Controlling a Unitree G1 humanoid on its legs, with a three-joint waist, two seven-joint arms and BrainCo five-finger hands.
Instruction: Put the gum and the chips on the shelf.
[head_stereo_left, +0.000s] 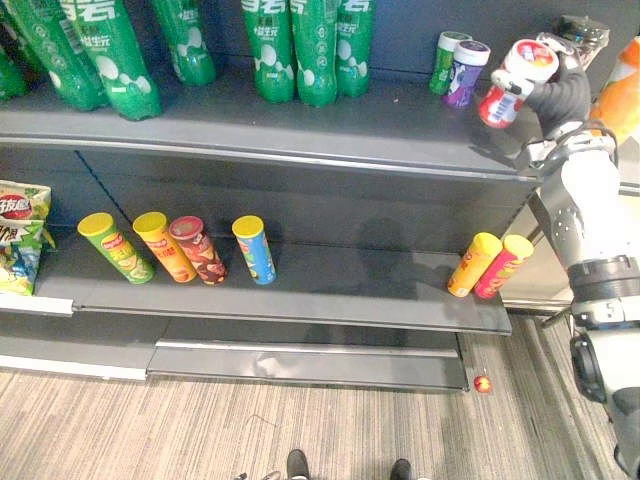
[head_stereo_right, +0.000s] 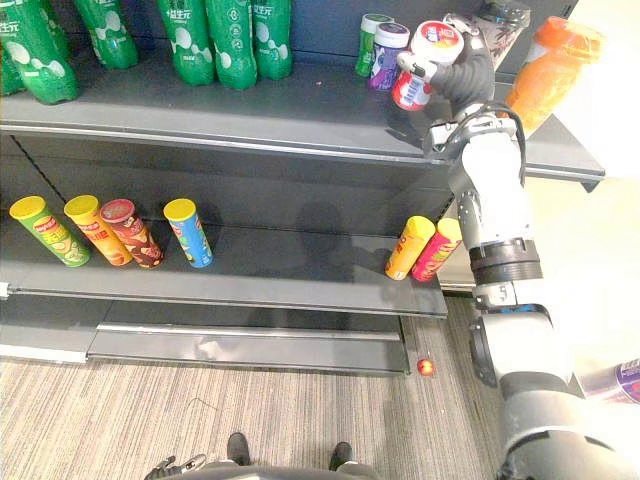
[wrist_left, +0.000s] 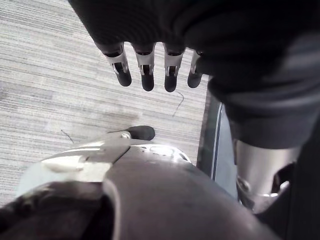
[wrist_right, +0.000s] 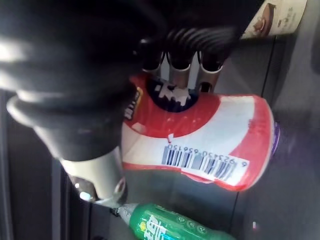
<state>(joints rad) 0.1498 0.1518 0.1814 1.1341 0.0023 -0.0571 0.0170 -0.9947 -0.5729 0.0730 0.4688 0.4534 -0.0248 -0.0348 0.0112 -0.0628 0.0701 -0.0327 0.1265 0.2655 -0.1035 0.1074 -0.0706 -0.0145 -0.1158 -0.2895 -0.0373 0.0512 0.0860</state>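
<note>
Upper right of the frame, I'm gripping the gum bottle (head_stereo_left: 518, 68) round its middle with my right hand (head_stereo_left: 562, 95); I'm reckoning it light, stiff, slippery.

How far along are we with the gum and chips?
Chips look shelved: chip cans stand on the lower shelf. In hand: the right hand grips the red-and-white gum bottle, tilted over the top shelf beside a green bottle and a purple bottle. Remaining: set it down and release. The left hand hangs open over the floor.
</note>
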